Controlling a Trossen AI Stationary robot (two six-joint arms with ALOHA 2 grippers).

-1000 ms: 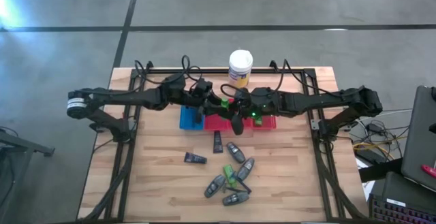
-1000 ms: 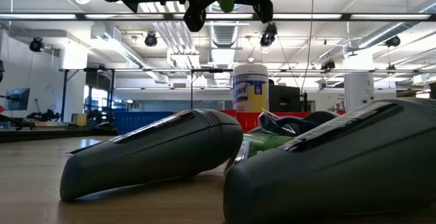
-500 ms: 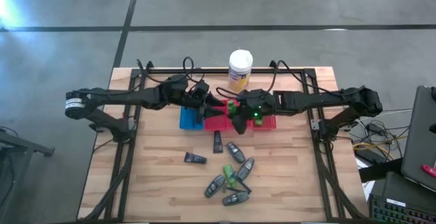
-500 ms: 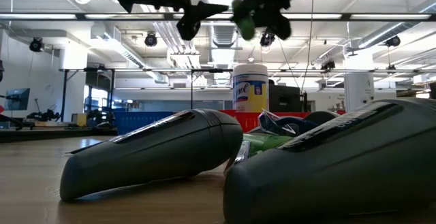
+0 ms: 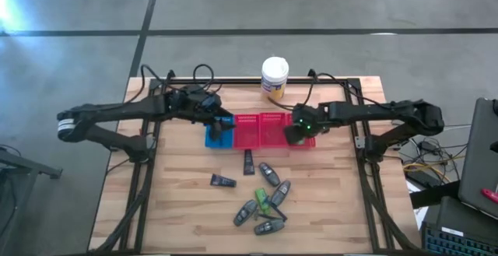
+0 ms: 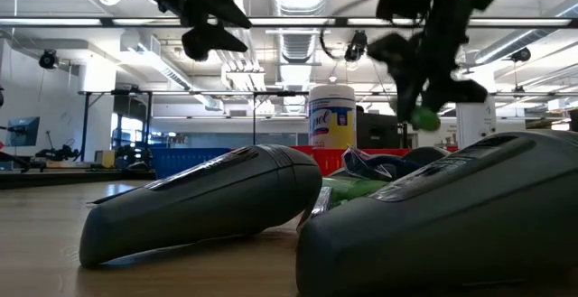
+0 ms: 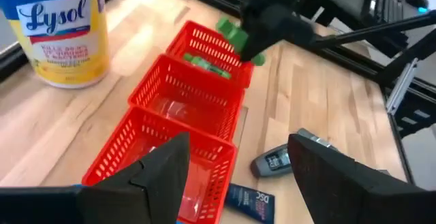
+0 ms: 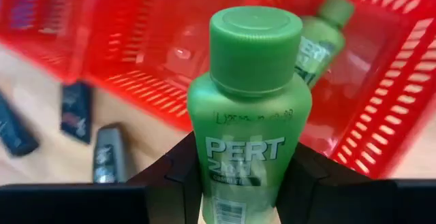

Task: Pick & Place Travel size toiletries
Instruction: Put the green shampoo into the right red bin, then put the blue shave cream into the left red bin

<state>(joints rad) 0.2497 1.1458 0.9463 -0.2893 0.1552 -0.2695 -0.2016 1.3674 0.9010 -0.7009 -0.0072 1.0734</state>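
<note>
1. Right wrist view shows you the right end effector [image 8: 240, 183] clamped on a green Pert bottle [image 8: 251, 108], above the red basket [image 8: 381, 122] at the desk's 1 o'clock.
2. Your next move: lower, then release beside the bottle already inside.
3. Left end effector [image 7: 235, 176] hovers spread at 11 o'clock.

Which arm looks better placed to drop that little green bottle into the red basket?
The right. The right gripper is shut on the green bottle and hangs over the red basket, where another green bottle already lies. The left gripper is open and holds nothing, over the blue basket end.

Right tool [image 5: 296, 134] hangs over the red basket [image 5: 268, 130]; left tool [image 5: 220, 120] over the blue basket [image 5: 219, 135].
</note>
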